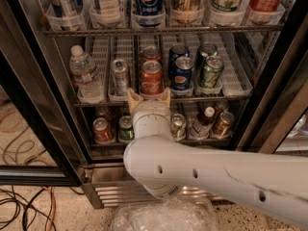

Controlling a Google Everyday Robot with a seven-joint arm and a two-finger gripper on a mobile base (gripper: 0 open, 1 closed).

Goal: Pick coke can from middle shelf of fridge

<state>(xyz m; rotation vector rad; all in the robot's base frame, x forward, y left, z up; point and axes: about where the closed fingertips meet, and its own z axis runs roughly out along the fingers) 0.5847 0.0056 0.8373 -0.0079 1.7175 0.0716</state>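
Note:
The red coke can stands at the front of a ribbed white lane on the middle shelf of the open fridge. A second red can stands right behind it. My gripper is just in front of and below the coke can, its two tan fingertips spread open on either side of the can's base and holding nothing. The white arm reaches in from the lower right.
A water bottle and a silver can stand left of the coke can; blue Pepsi cans and a green-and-silver can stand to its right. Bottles fill the top shelf, and cans and bottles the bottom shelf. Cables lie on the floor at left.

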